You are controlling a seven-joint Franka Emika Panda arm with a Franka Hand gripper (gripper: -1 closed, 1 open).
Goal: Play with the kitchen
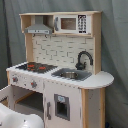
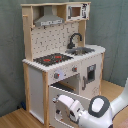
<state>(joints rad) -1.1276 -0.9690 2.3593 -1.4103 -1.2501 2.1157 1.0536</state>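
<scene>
Pale-wood kitchen (image 2: 60,55) standing centre; oven door (image 2: 75,97) hanging open at 6 o'clock. End effector (image 2: 64,106) reaching the door; grip state indeterminate. Next: swinging door.
</scene>
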